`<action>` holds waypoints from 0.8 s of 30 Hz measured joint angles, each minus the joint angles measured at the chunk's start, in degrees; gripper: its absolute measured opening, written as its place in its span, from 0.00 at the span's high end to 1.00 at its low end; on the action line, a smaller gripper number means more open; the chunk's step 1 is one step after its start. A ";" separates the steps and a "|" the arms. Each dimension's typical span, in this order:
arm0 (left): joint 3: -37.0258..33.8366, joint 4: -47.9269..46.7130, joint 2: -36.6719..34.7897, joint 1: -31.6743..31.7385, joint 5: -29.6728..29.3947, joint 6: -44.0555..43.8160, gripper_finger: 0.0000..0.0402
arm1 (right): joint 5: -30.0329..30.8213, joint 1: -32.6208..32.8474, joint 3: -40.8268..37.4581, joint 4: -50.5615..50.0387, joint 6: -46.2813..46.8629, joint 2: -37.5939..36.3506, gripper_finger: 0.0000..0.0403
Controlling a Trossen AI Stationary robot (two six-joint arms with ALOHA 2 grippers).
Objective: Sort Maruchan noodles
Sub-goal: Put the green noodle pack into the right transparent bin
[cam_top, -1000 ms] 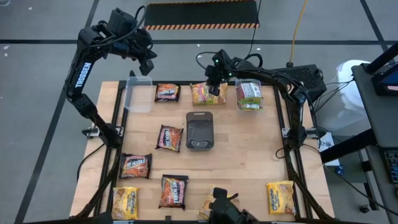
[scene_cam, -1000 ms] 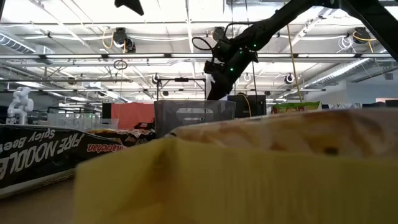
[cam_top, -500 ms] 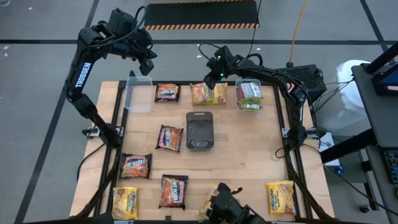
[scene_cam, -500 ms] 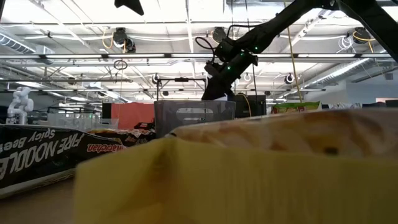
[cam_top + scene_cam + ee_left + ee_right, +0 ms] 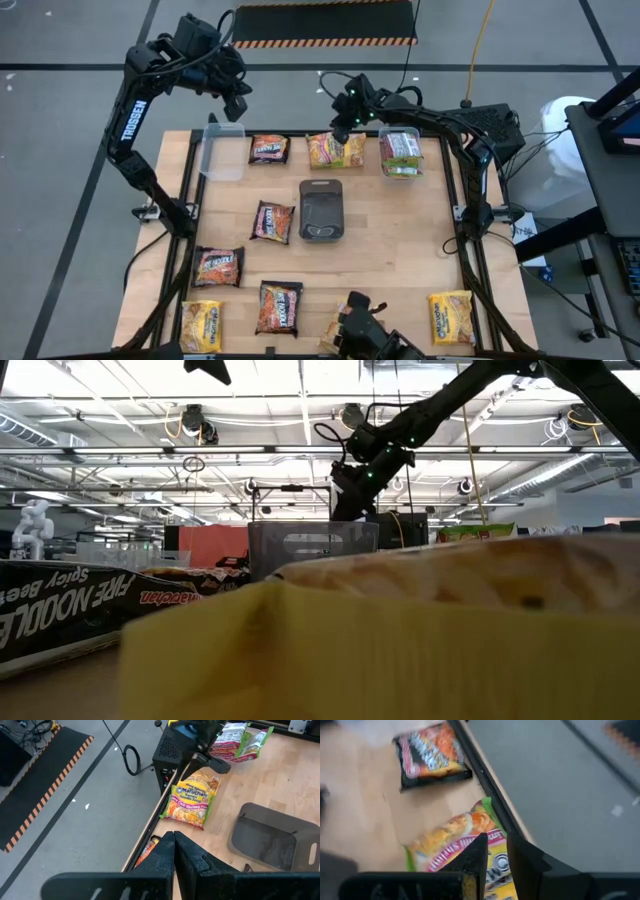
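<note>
Right gripper point(image 5: 345, 118) hangs above the green-edged packet point(image 5: 335, 150) at top centre of the high view, fingers slightly apart, nothing between them. Left gripper point(image 5: 238, 103) sits closed at upper left, over the clear tub point(image 5: 221, 152). Other packets lie scattered around the grey tray point(image 5: 321, 210).

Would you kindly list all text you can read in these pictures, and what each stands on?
"TROSSEN": left arm.
"FIRE NOODLE", "Spicy Bee…", upside down: dark packet.
"Maruchan": the same dark packet.
"Maruchan", "Ramen Noodle Soup", "Lime Chili Shrimp Flavor": green-edged packet.
Print on the other packets and the tub's contents: too small or blurred.
</note>
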 joint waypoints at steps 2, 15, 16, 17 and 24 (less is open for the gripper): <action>-0.02 0.00 0.00 0.00 0.00 0.02 0.98 | 1.92 0.15 -0.52 -0.54 -7.27 0.00 0.83; -0.02 0.00 0.00 0.00 -0.02 0.01 0.98 | 9.52 1.10 -6.92 -1.49 -46.15 0.01 0.83; -0.02 0.00 0.00 0.00 -0.02 0.01 0.98 | 10.21 1.25 -7.13 -1.52 -47.81 0.05 0.83; -0.02 0.00 0.00 0.00 -0.02 0.00 0.98 | 10.55 1.29 -7.16 -1.42 -49.55 0.07 0.83; -0.02 0.00 0.00 0.00 -0.03 0.04 0.98 | 13.05 2.80 -7.16 3.70 -56.52 0.47 0.83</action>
